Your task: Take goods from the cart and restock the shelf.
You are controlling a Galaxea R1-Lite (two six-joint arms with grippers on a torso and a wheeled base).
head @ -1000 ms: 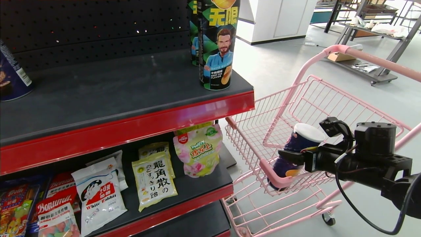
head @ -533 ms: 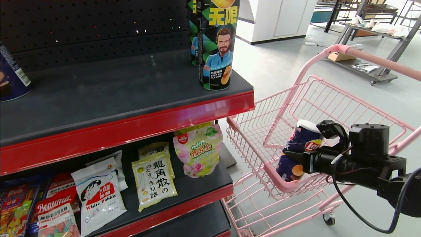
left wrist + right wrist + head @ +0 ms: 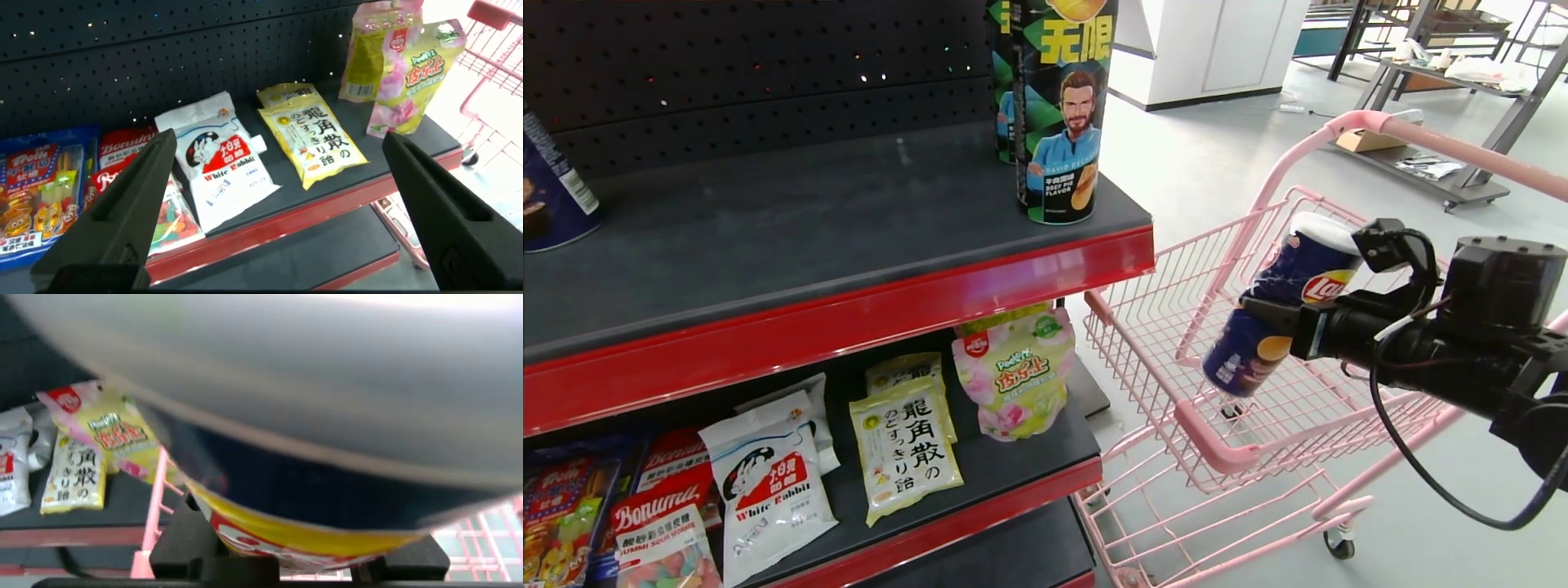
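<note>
Hoisted up out of the cart (image 3: 1217, 447), blue chip can (image 3: 1278, 306) tilted, above the pink rim now, clamped tight in the right gripper (image 3: 1303, 325), left gripper (image 3: 278, 200) hung spread wide before the snack bags (image 3: 315, 135).

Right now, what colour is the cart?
The cart is pink, best seen in the head view.

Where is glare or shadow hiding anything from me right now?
Head view: a bright sheen runs along the red shelf edge; the lower shelf lies in shade, packets legible. Left wrist view: the pink cart washes out in bright light. Right wrist view: the chip can sits against the lens, its upper band washed pale.
</note>
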